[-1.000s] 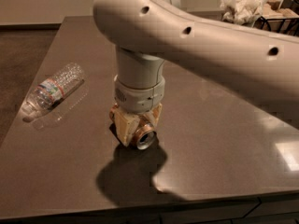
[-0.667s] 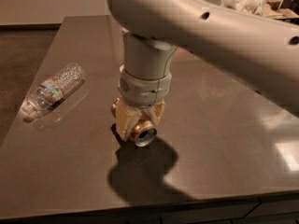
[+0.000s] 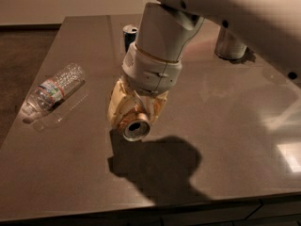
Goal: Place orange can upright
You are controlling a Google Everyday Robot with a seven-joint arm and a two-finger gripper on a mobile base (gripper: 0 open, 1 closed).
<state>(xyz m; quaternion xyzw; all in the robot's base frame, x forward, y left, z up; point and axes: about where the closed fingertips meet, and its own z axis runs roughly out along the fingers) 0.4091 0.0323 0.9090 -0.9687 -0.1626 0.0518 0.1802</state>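
You will find the gripper (image 3: 136, 113) over the middle of the dark table (image 3: 225, 126), slightly left of centre, pointing down from the wrist of the arm (image 3: 162, 41). It is closed about the orange can (image 3: 137, 127). The cream fingers (image 3: 116, 112) clasp the can's body from both sides, opened no wider than the can itself and holding nothing else. The can is not upright: its axis is tilted, with one silver end turned up and towards the near edge, so that you look almost into that end. The hold across the body appears suited to the job, since it leaves both ends free and lets a turn of the wrist bring one end flat to the surface. A shadow (image 3: 155, 166) lies on the table just near and right of the can. From it I judge the can is held slightly clear of the surface, though contact at the lower rim cannot be ruled out. The placing is therefore not yet done; the can must be brought vertical and set down before release. Other items are well apart from the work: a clear plastic water bottle (image 3: 52, 91) lying on its side to the left, a dark can (image 3: 130, 34) standing at the far side partly behind the arm, and a silver cylinder (image 3: 229, 45) standing far right. None obstructs the spot beneath the gripper.
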